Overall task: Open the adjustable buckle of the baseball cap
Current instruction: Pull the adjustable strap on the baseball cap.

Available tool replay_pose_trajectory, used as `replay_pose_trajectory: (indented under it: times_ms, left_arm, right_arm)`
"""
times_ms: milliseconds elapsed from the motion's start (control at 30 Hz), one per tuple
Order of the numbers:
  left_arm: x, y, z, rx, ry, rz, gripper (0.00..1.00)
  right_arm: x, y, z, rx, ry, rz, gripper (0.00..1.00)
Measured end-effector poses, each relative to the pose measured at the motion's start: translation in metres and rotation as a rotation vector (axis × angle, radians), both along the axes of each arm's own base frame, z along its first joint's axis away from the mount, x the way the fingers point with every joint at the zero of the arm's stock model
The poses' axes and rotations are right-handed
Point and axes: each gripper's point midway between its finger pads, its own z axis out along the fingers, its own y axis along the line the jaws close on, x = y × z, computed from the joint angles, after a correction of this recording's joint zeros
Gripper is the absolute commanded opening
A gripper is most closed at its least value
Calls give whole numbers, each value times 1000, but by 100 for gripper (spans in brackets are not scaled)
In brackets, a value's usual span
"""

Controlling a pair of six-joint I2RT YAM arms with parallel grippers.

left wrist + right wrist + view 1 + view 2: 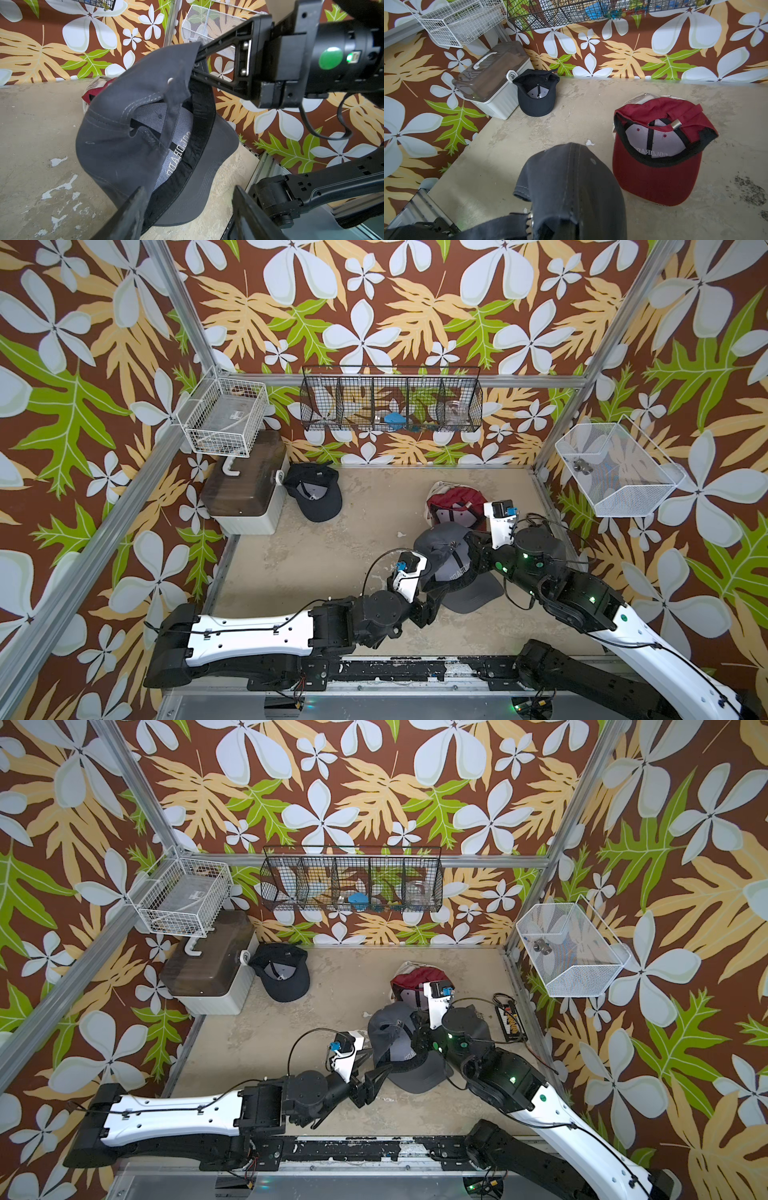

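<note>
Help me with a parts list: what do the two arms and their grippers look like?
The left arm and right arm match: white shells between black joints, thin black cables clipped along them, a white camera bracket with a blue plug at each wrist. The left gripper and right gripper have black tapering fingers. A round green sticker marks the right arm.

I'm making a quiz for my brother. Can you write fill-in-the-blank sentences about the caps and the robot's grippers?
The right gripper holds a baseball cap whose colour is ___.
The jaws of the left gripper are ___.
The red cap lies with its inside facing ___.
The third cap, beside the storage box, is coloured ___.
Missing words: gray, open, up, black.
</note>
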Motion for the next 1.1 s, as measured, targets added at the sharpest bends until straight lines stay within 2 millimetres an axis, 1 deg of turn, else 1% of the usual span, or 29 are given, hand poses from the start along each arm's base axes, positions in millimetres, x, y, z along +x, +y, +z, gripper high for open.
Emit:
replay_pose_trajectory:
  times_ms: [133, 267, 467, 700, 900, 1100]
  left_arm:
    - [1, -4, -4, 13, 1, 0, 67]
    - [1, -7, 2, 5, -1, 0, 67]
    - [1, -1, 10, -19, -6, 5, 66]
    - [3, 3, 5, -11, -6, 20, 66]
    - [3, 1, 0, 6, -4, 22, 65]
    - [3, 0, -1, 7, -4, 22, 64]
  right_arm:
    - [-1, 3, 1, 12, 4, 16, 0]
    - [0, 5, 6, 29, -11, 17, 0]
    - [1, 7, 8, 38, -16, 20, 0]
    - [-2, 4, 15, 55, -33, 20, 0]
    - [-4, 2, 18, 63, -41, 20, 0]
    - [-4, 3, 14, 64, -35, 22, 0]
